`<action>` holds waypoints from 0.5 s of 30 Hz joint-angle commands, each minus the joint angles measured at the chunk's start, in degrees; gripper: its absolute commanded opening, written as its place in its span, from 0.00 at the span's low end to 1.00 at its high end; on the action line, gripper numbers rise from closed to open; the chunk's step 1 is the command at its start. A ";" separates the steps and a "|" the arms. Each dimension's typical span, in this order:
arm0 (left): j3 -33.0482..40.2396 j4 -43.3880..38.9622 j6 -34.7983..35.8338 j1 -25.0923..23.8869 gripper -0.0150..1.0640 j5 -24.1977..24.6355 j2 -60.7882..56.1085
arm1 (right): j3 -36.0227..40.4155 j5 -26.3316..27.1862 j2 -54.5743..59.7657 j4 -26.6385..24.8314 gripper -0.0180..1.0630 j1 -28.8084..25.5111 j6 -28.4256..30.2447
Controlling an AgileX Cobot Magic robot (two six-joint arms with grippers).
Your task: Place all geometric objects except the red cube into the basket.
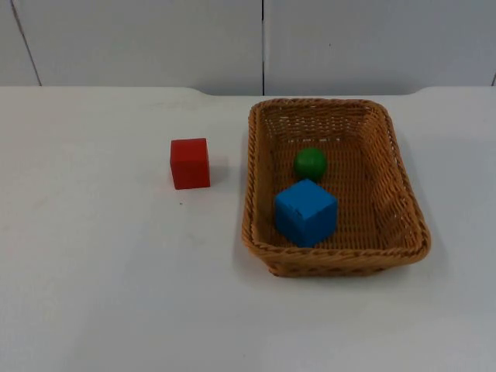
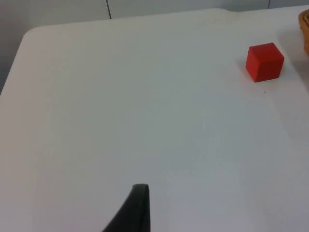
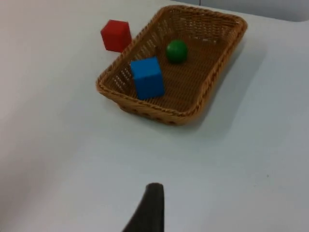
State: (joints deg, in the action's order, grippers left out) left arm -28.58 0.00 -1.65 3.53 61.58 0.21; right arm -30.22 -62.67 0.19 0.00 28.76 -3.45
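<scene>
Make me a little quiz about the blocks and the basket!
1. True or false: the red cube lies inside the basket.
2. Which two things are in the basket?
3. Multiple choice: in the top view, the green ball sits A) nearer the wall than the blue cube, B) on top of it, C) on the table outside the basket.

Key: 1 false, it stands on the table beside the basket. 2 the green ball and the blue cube. 3 A.
</scene>
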 commanded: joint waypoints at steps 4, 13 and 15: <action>0.24 -0.50 0.25 -0.16 0.99 0.12 -0.21 | 0.77 0.94 -0.19 -0.31 0.77 -0.11 0.26; 0.24 -0.50 0.25 -0.16 0.99 0.12 -0.21 | 0.77 0.94 -0.19 -1.64 0.77 -0.11 2.99; 0.24 -0.50 0.25 -0.16 0.99 0.12 -0.21 | 0.77 0.94 -0.19 -1.64 0.77 -0.11 2.99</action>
State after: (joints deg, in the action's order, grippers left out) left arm -28.58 0.00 -1.65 3.53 61.58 0.21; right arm -29.66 -62.43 0.19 -1.48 28.76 -1.27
